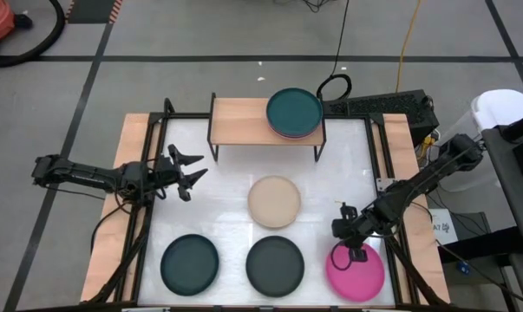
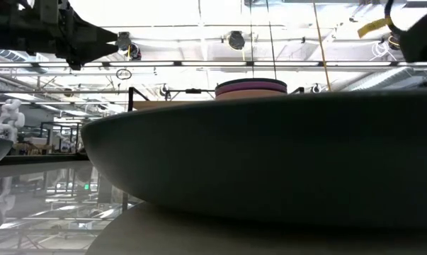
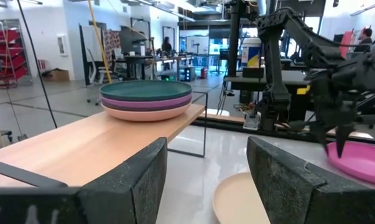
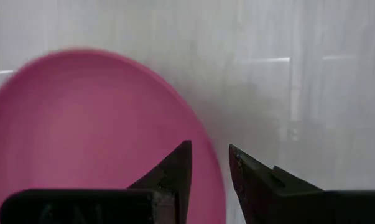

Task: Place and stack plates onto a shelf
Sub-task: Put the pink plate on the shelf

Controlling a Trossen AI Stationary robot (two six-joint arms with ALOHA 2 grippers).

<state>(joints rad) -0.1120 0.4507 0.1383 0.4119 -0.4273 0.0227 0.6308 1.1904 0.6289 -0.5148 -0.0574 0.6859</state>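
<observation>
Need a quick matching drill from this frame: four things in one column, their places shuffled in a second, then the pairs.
Things:
1. teal-topped stack
2. beige plate
3. magenta plate
4. left gripper

Places:
A. table centre
B. right end of the shelf
C. open, above the table's left side
D. front right corner, under the right gripper

Pairs: 1-B, 2-A, 3-D, 4-C

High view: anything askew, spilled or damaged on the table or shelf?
Nothing stands out. The stack of plates sits flat on the shelf, at its right end. The beige plate, teal plate, dark grey plate and magenta plate lie flat and apart on the table.
</observation>
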